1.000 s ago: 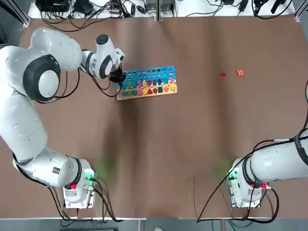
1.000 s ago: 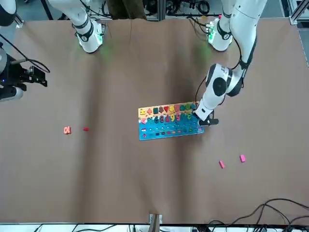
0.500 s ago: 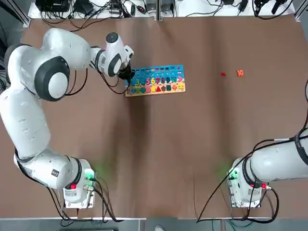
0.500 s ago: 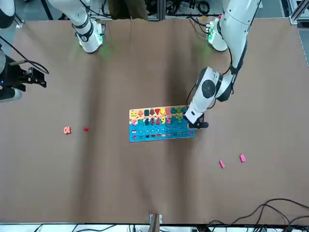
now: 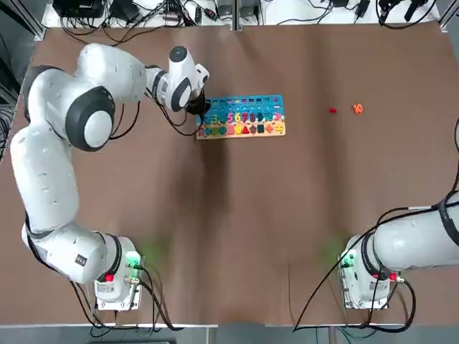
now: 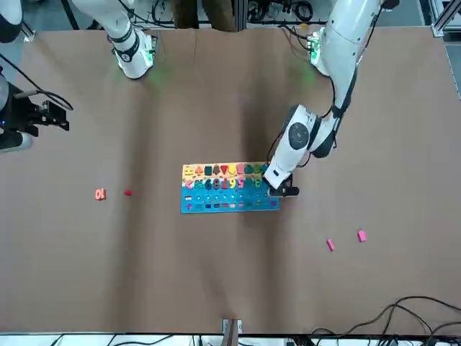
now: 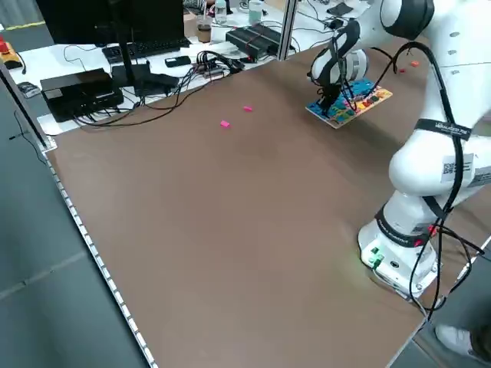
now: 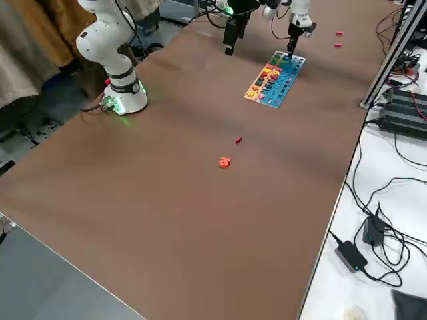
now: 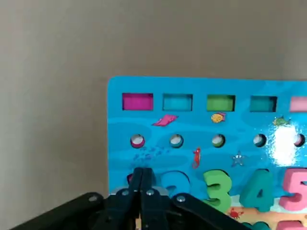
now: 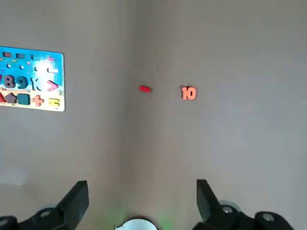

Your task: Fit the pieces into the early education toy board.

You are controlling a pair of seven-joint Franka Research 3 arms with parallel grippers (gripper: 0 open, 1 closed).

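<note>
The left gripper stands at one short end of the early education toy board, its closed fingers on that edge. Across the board and well beyond its other end lie two small pieces, the number 10 piece farther out. Two more pieces lie on the gripper's own side, toward the table's far edge. The right gripper hangs high, well apart.
</note>
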